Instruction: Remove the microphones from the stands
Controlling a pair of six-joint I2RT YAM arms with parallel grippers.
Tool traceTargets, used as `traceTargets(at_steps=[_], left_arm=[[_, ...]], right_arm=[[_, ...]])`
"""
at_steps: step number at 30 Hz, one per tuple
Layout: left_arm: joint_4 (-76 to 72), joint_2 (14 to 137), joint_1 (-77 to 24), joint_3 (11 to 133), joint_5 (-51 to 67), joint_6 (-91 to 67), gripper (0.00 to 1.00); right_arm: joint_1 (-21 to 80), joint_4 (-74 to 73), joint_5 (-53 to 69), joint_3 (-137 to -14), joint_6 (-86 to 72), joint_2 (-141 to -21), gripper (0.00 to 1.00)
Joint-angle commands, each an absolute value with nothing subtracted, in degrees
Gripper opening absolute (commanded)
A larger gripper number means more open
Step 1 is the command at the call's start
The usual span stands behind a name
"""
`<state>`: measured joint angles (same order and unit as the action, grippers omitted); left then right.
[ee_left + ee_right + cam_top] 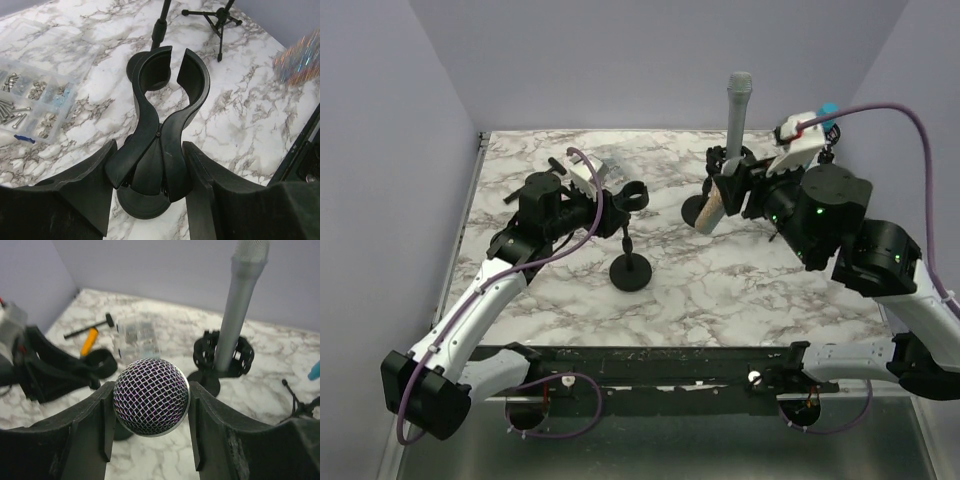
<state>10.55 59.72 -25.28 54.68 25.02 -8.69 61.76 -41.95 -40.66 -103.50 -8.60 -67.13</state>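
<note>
The stand (631,270) is a black post on a round base at the middle of the table, topped by a black spring clip (160,125). The clip's curved jaws stand empty. My left gripper (150,150) is shut on the clip's two rear levers, and both fingers touch them. The microphone (151,397), with a silver mesh head and a tan handle (710,208), is off the stand and in the air to its right. My right gripper (150,392) is shut on the microphone, with the mesh head between its pads.
A grey microphone (738,105) stands upright in a black holder (225,357) at the back right. A clear box of screws (35,97) lies at the back left, with an orange-handled tool (89,340) near it. A small black tripod (220,20) stands on the table.
</note>
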Motion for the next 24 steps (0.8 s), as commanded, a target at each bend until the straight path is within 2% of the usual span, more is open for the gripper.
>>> traceTargets(at_steps=[1,10,15,17,20,22,24], left_arm=[[5.4,63.2,-25.6,62.0,21.3,-10.4,0.00],[5.4,73.5,-25.6,71.7,20.3,-6.7,0.00],[5.0,77.2,-25.6,71.9,20.4,-7.4,0.00],[4.8,77.9,-25.5,71.5,20.1,-7.6,0.11],[4.8,77.3,-25.6,70.4,20.1,-8.2,0.44],[4.8,75.8,-25.6,69.1,19.9,-9.0,0.59],[5.8,74.0,-25.6,68.1,20.2,-9.9,0.85]], right_arm=[[61.7,-44.6,-37.6,-92.3,-17.1,-63.0,0.01],[61.7,-46.7,-29.7,-80.9,-26.8,-56.4,0.01],[61.7,-44.7,-26.5,-76.5,-29.7,-54.8,0.01],[61.7,-43.9,-25.0,-75.1,-30.1,-54.7,0.01],[61.7,-43.5,-23.4,-73.7,-30.6,-54.9,0.01],[61.7,-43.0,-22.0,-73.1,-30.6,-55.0,0.01],[61.7,-42.6,-20.9,-72.5,-30.7,-54.9,0.01]])
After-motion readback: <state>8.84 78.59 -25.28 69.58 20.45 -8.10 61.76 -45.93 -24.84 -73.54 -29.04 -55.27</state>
